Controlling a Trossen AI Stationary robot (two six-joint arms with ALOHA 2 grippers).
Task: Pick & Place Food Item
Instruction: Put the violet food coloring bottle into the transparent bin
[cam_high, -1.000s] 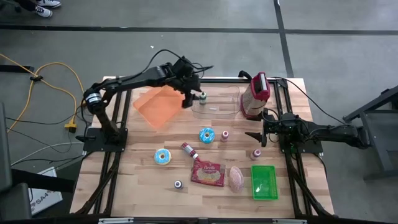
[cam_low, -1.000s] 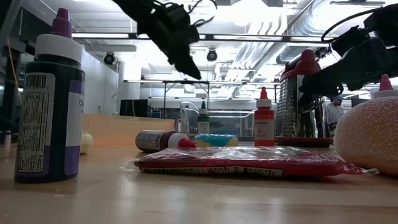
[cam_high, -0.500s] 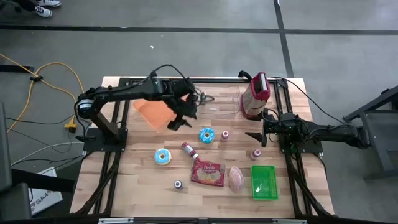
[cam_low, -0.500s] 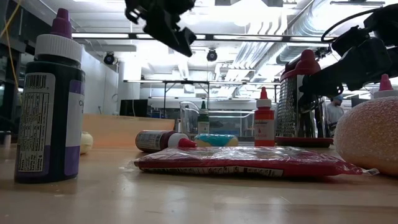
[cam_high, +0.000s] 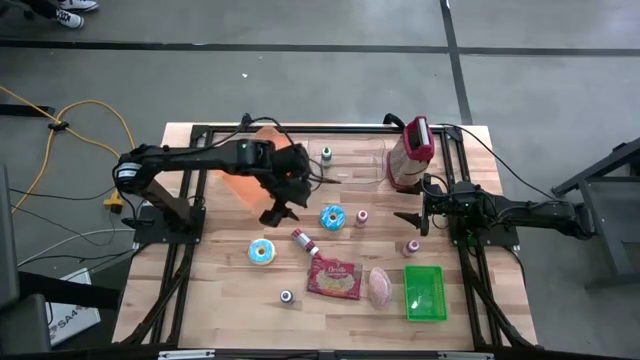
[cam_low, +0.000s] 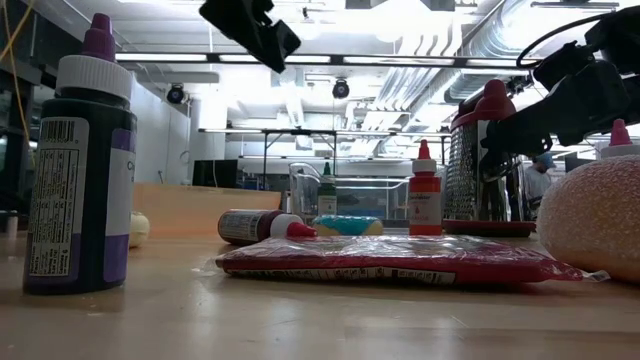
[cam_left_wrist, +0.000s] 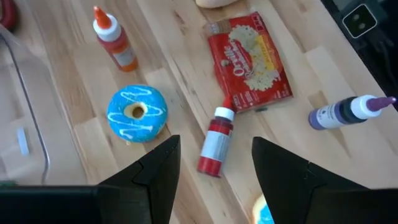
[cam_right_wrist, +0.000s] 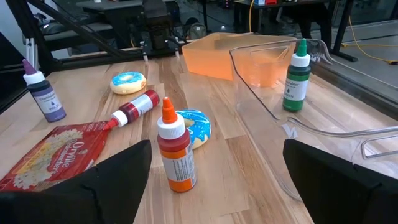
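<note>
Your likely target, the blue-iced donut (cam_high: 332, 217), sits mid-frame on the desk (cam_high: 230, 290), untouched. Your left gripper (cam_high: 277, 209) hovers just left of it, jaws parted and empty, angled down to line up. Right gripper (cam_high: 409, 219) waits right-centre, jaws spread wide.

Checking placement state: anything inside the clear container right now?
One green-capped bottle stands inside the clear container, near its far end. The rest of its floor shows bare wood through the plastic. In the right wrist view the gripper's own finger covers the nearest corner.
</note>
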